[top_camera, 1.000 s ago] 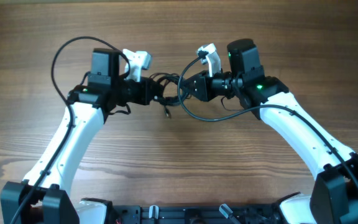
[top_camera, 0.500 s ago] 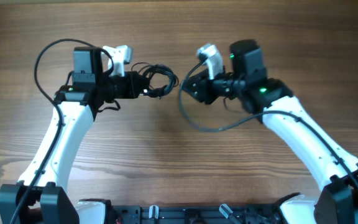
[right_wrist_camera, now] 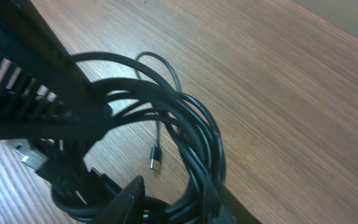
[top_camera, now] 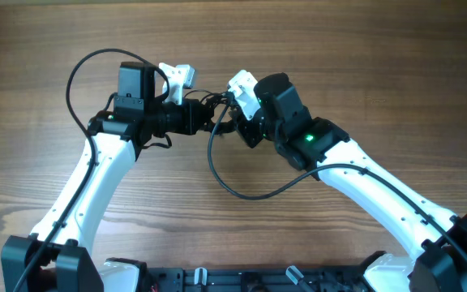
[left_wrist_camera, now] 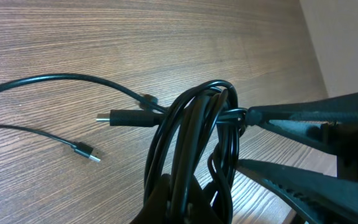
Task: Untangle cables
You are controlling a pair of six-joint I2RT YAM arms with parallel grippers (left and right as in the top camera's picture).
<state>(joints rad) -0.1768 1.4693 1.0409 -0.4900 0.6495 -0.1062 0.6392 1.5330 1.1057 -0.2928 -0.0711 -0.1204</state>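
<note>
The cables [top_camera: 217,112] are a knotted bundle of thin black cords, held above the table between the two grippers. My left gripper [top_camera: 203,122] is shut on the bundle; in the left wrist view its fingers [left_wrist_camera: 188,208] pinch several strands [left_wrist_camera: 194,137]. My right gripper [top_camera: 235,123] is open, with its jaws on either side of some strands of the bundle [right_wrist_camera: 197,137]. Two loose ends with plugs trail over the table [left_wrist_camera: 89,153] [left_wrist_camera: 114,117]. Two silvery plugs show in the right wrist view.
The wooden table [top_camera: 363,49] carries nothing else. A thicker black arm cable [top_camera: 246,195] loops down from the right arm over the table's middle. Another arm cable [top_camera: 79,73] arcs above the left arm. The arm bases stand at the front edge.
My left gripper has carried the bundle back to the right. My right arm has swung left, and its jaws now stand around strands of the bundle.
</note>
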